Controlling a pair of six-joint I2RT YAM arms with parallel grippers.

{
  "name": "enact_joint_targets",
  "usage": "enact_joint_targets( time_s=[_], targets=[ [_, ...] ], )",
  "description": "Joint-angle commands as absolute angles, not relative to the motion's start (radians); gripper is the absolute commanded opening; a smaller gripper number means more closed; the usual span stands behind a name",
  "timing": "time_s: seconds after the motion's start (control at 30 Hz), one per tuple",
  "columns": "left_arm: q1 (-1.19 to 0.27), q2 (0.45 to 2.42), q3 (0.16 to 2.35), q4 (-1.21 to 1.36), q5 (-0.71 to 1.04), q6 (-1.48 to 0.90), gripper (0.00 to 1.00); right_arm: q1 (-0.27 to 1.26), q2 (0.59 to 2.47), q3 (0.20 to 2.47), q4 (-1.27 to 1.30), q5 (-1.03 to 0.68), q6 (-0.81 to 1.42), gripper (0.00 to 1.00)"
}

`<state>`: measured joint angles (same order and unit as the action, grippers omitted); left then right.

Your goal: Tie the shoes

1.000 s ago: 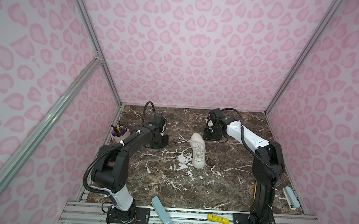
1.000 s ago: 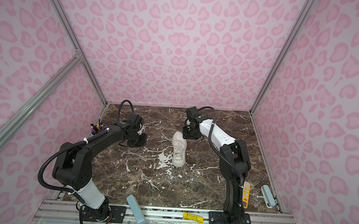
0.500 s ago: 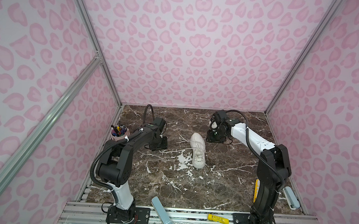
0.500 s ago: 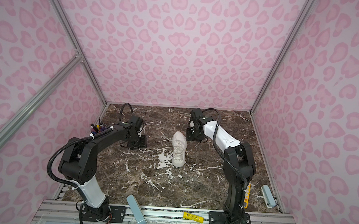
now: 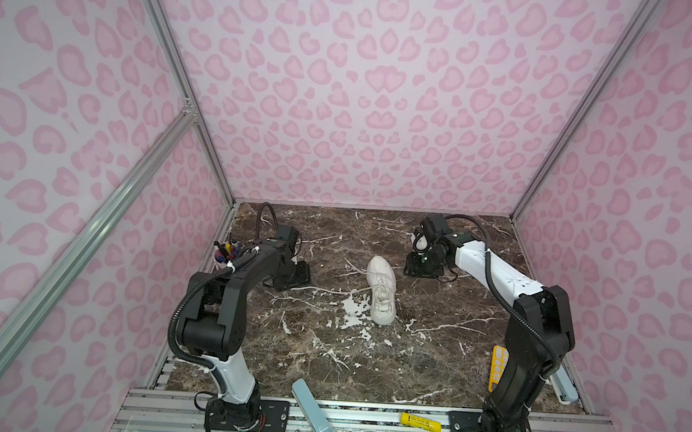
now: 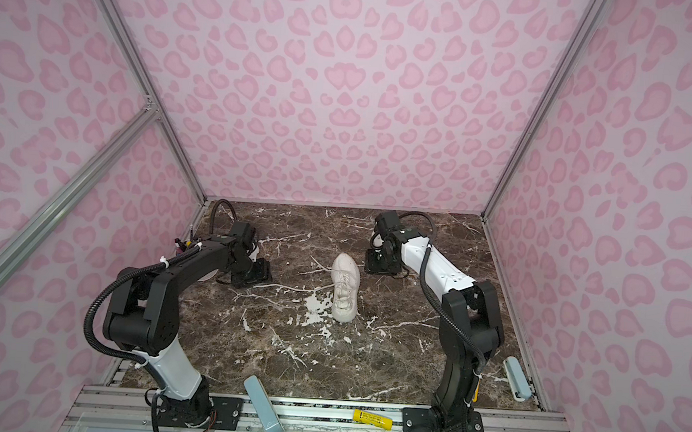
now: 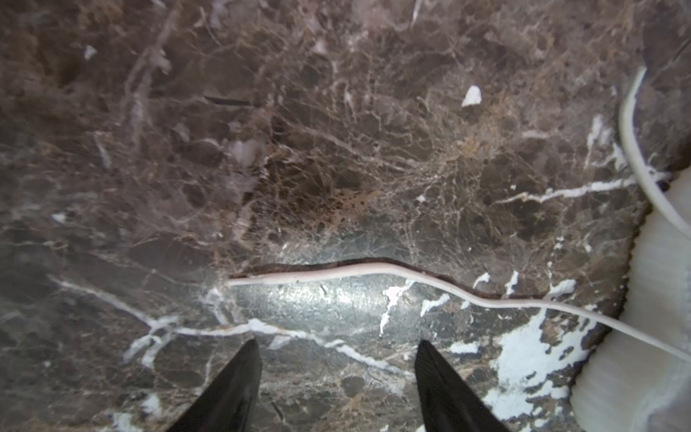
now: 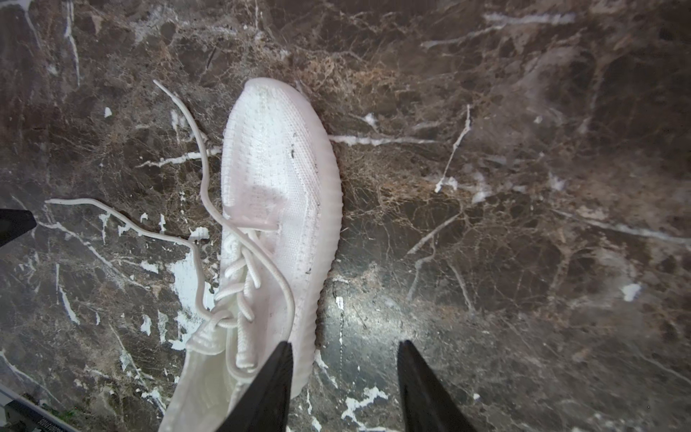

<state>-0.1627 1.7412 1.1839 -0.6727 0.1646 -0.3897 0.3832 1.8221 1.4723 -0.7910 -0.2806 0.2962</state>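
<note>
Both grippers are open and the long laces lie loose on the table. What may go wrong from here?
1. The lace lies flat on the white-veined table; the open left gripper may close beside it or scrape the table.
2. Nothing holds the sneaker; the right gripper is open beside it, so a pull on a lace may drag it.

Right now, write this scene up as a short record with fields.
shoe: white sneaker, resting on its sole, mid-table
surface: dark marble table
laces: no bow visible; loose ends trail onto the table
left pincer: open, empty; a lace end lies flat just ahead of its fingertips
right pincer: open, nothing between its fingers, close beside the sneaker
other: cup of pens by the left wall
</note>
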Motion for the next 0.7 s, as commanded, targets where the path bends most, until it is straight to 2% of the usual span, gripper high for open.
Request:
enact_joint_targets(
  time_s=[0.0,0.13,0.33,0.43,0.67],
  targets=[
    [-0.201,1.714,1.202,-0.625,0.262,-0.285,0.67,0.376,1.816,1.443,-0.784,-0.297,0.271,0.48],
    [-0.304,1.711,1.22,-0.581,0.319,-0.082,0.64,0.371,1.804,1.429,-0.792,-0.298,0.248,0.48],
    [-0.366,1.673,1.119,-0.367,0.496,0.147,0.59,0.348,1.767,1.389,-0.788,-0.313,0.245,0.48],
    [-0.391,1.658,1.057,-0.24,0.537,0.217,0.59,0.337,1.754,1.37,-0.787,-0.318,0.245,0.48],
    [-0.433,1.763,1.09,-0.161,0.48,0.214,0.59,0.321,1.732,1.344,-0.784,-0.328,0.25,0.48]
  ],
)
